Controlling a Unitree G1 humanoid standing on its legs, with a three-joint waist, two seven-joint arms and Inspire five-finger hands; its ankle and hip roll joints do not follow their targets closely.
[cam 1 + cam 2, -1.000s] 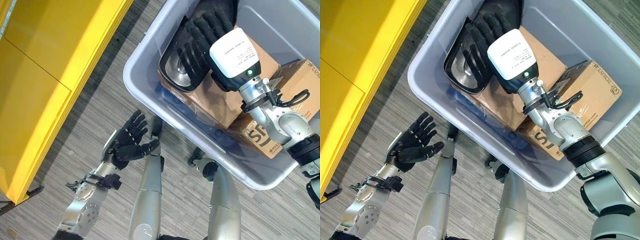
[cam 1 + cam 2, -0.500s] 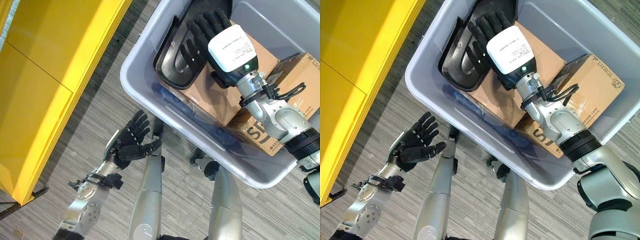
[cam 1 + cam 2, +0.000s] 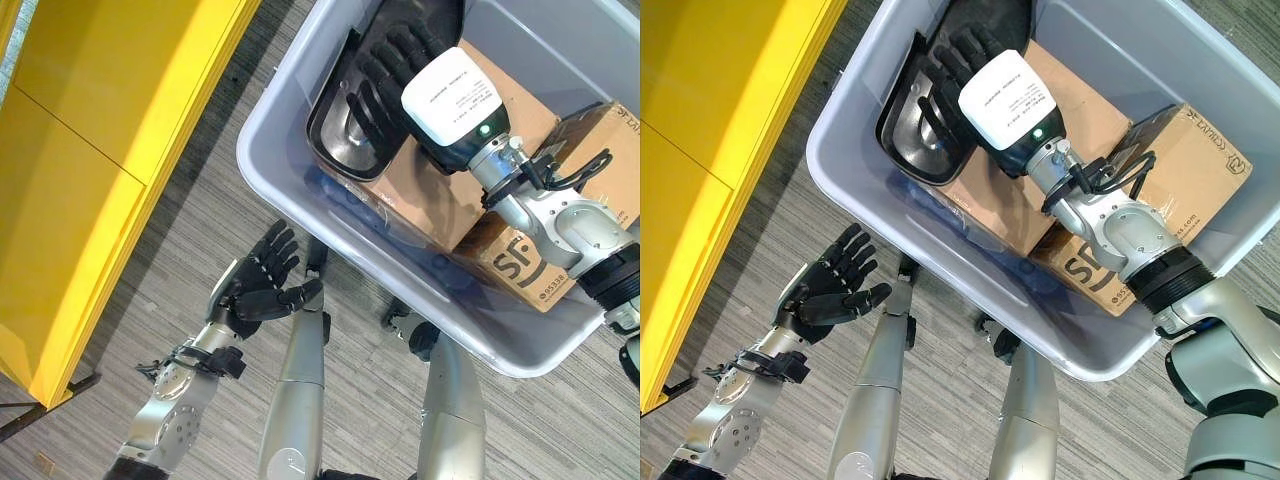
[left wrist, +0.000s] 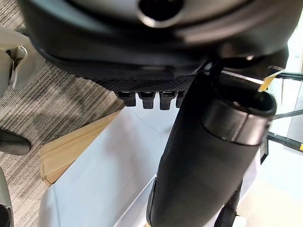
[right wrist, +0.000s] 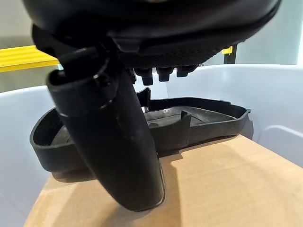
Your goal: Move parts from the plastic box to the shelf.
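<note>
Part: I see the black moulded part point(image 3: 365, 110) in the grey plastic box point(image 3: 290, 190), at about 12 o'clock in my head views. It lies tilted on a large cardboard carton point(image 3: 440, 195) and reaches toward the box's far left wall.
Neighbours: a second cardboard box point(image 3: 1185, 165) sits just beside the carton at 2 o'clock.
Right hand: my right hand point(image 3: 955, 70) is over the part, fingers straight and spread across its hollow face. In the right wrist view the thumb point(image 5: 109, 142) hangs apart from the fingers above the carton, so I read this hand as unclenched, with nothing gripped yet.
Left hand: my left hand point(image 3: 260, 285) is outside the box at 8 o'clock, above the floor point(image 3: 200, 230), palm up, fingers relaxed and apart, empty.
Shelf: the yellow shelf point(image 3: 100, 130) stands at 9 to 10 o'clock, well apart from the box.
Handling: I judge the part a stiff, light plastic shell with a raised rim point(image 5: 199, 125) and inner ribs. Its smooth surface could slip under flat fingers.
Where to hold: I would pinch the rim nearest the hand, thumb beneath and fingers inside the hollow. It is broad, so I expect it to swing if held by one edge.
</note>
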